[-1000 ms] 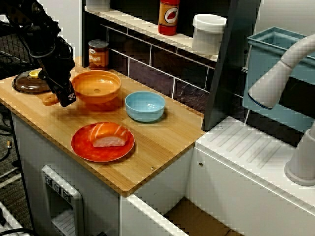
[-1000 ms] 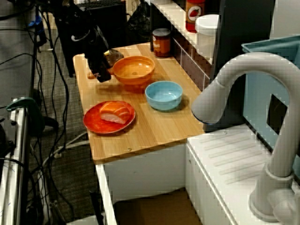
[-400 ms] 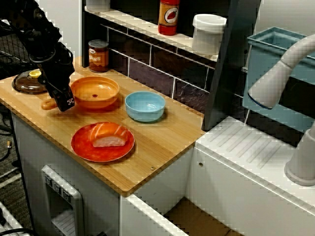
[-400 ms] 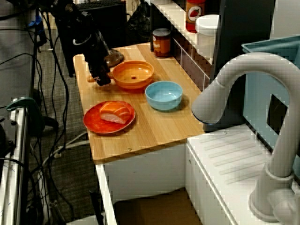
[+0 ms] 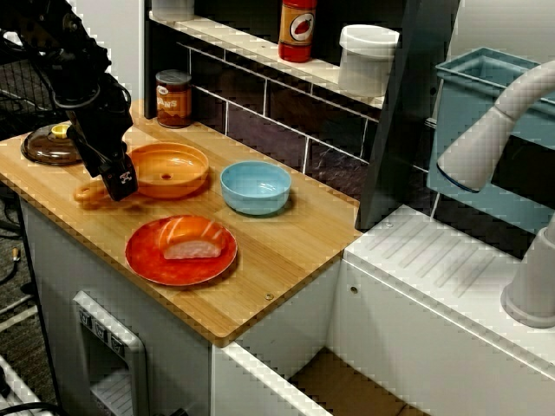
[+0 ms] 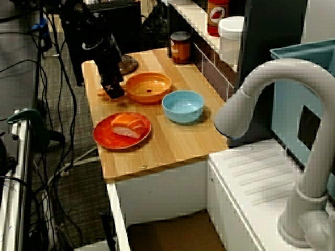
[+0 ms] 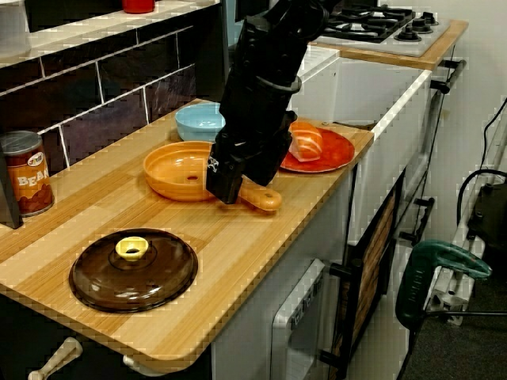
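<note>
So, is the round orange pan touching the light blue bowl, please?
Apart. The front view shows a strip of wooden counter between the orange pan and the light blue bowl.

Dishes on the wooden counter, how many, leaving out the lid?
3. The orange pan, its handle in the gripper; the blue bowl beside the pan; the red plate in front of both. None looks hidden.

The pan is orange, the bowl light blue, the plate red.
</note>
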`<state>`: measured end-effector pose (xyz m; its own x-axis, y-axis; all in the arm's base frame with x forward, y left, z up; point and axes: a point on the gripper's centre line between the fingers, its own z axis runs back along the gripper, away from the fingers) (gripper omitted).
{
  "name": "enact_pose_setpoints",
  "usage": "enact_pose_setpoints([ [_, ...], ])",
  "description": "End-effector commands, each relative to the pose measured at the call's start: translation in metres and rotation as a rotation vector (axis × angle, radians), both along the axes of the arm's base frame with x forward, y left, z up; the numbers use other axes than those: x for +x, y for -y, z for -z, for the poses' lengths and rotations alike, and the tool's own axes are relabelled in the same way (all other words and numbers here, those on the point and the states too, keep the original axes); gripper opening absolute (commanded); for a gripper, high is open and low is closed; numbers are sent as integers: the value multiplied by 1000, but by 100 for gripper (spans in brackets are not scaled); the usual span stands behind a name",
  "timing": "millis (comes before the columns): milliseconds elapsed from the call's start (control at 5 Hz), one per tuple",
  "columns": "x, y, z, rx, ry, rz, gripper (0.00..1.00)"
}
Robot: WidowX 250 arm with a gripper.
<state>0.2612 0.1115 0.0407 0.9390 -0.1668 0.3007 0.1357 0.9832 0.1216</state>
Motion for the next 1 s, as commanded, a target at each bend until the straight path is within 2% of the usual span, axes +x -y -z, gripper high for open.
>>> enact_pose_setpoints([
  [0, -7, -16, -28, -29, 54, -15, 100],
  [400, -22, -40, -44, -39, 88, -55, 100],
  [600, -28, -52, -47, -27, 116, -57, 100],
  [800, -27, -67, -44, -23, 97, -85, 100],
])
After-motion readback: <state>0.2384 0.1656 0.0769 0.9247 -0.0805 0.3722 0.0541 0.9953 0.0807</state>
